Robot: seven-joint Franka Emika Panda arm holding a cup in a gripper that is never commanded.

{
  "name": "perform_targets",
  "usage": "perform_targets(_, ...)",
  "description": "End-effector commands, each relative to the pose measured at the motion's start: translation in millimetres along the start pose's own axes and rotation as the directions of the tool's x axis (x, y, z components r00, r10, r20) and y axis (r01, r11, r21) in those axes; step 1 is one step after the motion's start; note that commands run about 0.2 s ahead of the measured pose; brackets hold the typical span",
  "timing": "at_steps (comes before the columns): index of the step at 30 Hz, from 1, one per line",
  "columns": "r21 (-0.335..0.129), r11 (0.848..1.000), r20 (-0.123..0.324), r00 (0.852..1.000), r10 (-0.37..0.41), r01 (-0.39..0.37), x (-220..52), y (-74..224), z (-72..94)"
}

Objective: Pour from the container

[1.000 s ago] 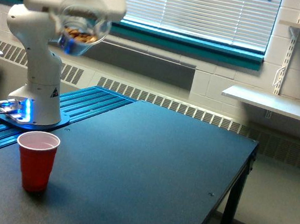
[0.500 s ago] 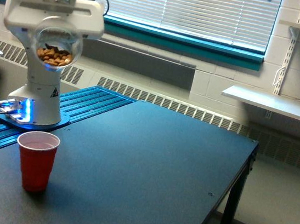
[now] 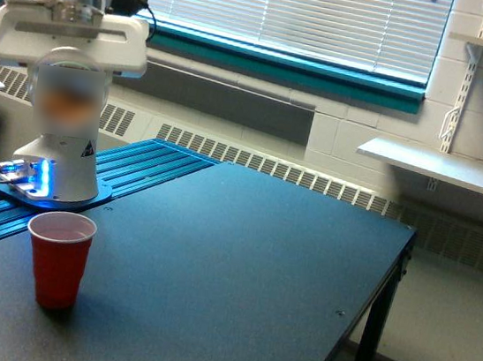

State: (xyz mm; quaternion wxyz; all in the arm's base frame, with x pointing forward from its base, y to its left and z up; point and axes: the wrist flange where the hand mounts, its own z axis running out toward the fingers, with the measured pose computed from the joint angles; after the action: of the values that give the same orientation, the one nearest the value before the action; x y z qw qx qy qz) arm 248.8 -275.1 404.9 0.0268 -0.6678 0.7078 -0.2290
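Jaws clamp the container (image 3: pixel 66 104) as it drops and swings toward the exterior view's left, nearly above the red cup (image 3: pixel 58 259) on the surface (image 3: pixel 240 260); you're lining up to pour.

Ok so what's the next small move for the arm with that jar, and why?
Probably bring the jar down closer over the red cup before tipping. The gripper holds it high above the table, roughly above the cup, so pouring from here risks nuts bouncing out.
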Motion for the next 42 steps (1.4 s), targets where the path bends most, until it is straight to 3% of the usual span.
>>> perform_targets(1, -0.028, 0.999, 0.02, 0.999, 0.026, -0.025, -7.4, 16.0, 7.4)
perform_targets(6, -0.053, 0.998, 0.039, 0.998, 0.04, -0.038, -15.0, 31.0, 17.5)
perform_targets(9, -0.078, 0.996, 0.05, 0.998, 0.044, -0.04, -2.5, 12.7, 5.0)
perform_targets(17, -0.112, 0.993, 0.075, 0.996, 0.054, -0.045, -11.4, 23.2, 21.3)
perform_targets(31, -0.107, 0.994, 0.069, 0.997, 0.045, -0.037, -10.3, 15.9, 21.8)
perform_targets(42, -0.135, 0.991, 0.097, 0.995, 0.032, -0.019, -22.3, 16.9, 32.2)
